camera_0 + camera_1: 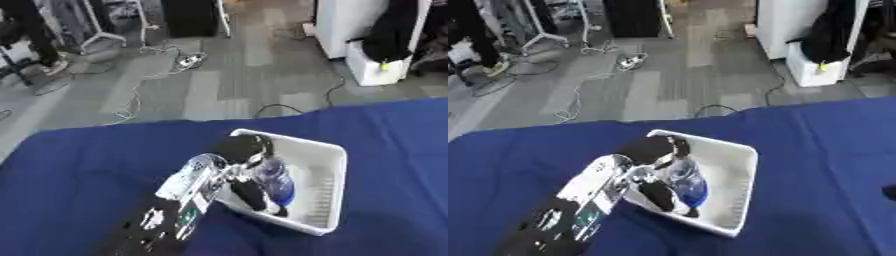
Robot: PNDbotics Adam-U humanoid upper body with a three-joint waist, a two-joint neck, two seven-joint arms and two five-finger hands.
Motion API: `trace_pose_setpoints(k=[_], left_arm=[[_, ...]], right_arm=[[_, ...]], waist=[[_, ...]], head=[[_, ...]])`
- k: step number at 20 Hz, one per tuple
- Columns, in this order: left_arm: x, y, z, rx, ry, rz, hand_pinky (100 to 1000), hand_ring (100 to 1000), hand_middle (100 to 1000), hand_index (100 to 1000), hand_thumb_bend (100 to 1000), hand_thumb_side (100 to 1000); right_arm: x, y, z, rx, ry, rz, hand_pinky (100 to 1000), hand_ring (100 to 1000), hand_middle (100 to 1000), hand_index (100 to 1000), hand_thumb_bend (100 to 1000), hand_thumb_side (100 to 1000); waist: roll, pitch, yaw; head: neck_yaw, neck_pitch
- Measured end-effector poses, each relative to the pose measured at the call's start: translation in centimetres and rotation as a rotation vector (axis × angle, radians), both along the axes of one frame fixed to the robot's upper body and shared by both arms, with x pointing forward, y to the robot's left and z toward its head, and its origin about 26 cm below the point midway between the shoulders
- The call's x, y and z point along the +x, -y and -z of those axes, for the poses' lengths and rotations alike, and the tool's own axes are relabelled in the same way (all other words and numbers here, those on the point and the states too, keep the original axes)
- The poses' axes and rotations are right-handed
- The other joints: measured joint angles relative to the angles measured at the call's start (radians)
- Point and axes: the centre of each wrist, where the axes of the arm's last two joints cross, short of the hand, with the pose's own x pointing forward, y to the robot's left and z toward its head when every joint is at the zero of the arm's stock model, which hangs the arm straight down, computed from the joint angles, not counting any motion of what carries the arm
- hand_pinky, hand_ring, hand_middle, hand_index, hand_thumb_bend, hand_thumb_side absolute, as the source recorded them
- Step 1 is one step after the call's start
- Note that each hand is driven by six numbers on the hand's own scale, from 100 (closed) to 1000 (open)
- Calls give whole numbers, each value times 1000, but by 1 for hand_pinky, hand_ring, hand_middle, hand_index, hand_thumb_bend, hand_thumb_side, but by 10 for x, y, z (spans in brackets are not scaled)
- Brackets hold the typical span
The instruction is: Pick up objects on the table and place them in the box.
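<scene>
A white plastic box (325, 159) stands on the blue table, a little askew. My left arm reaches in from the lower left, and my left hand (238, 149) is inside the box at its left side. Its dark fingers (251, 194) curl round a clear bluish object (275, 181), which looks like a small bottle held low against the box's near left wall. The rest of the box floor shows bare white. A small dark shape (890, 192) at the right edge of the right eye view may be my right hand; too little of it shows to tell more.
The blue cloth (79, 165) covers the table on all sides of the box. Beyond the far edge lies grey floor with cables (140, 95), a power strip (188, 61), a white cabinet (376, 65) and stands.
</scene>
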Motion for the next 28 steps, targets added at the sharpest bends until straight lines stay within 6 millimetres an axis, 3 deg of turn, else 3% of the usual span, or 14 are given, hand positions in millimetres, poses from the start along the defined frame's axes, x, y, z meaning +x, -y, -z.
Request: trace_pose_setpoints(k=[7, 11, 18, 19, 20, 23, 28], left_arm=[[-3, 1, -6, -5, 20, 19, 1000, 847, 866, 912, 453, 627], [-8, -1, -11, -128, 132, 27, 616, 805, 847, 909, 496, 599], [-27, -31, -16, -482, 416, -31, 525, 765, 825, 897, 494, 574], [-29, -36, -14, -526, 424, -40, 506, 754, 817, 892, 396, 595], [-31, -43, -11, -580, 427, -49, 508, 756, 818, 893, 490, 567], [-37, -61, -3, -727, 421, -66, 476, 730, 802, 887, 477, 565], [-55, -88, 17, -929, 410, -114, 431, 702, 785, 878, 473, 577]], right_arm=[[0, -1, 1, 6, -1, -2, 572, 610, 590, 710, 100, 824], [0, 0, 1, 6, -2, 0, 572, 611, 591, 710, 100, 824], [-2, 3, 5, 12, -14, 11, 573, 611, 592, 710, 100, 835], [-3, 3, 6, 15, -15, 14, 573, 611, 593, 710, 100, 833], [-3, 4, 6, 20, -16, 18, 573, 611, 593, 710, 100, 834], [-4, 6, 9, 29, -20, 25, 567, 605, 588, 703, 100, 818], [-7, 6, 11, 89, 8, 25, 558, 592, 572, 685, 100, 788]], waist=[[0, -1, 3], [0, -5, 4], [-13, -31, 41], [-17, -36, 48], [-23, -42, 58], [-38, -60, 85], [-58, -82, 140]], head=[[0, 0], [0, 0], [-4, -10], [-4, -14], [-4, -20], [-4, -56], [16, -184]])
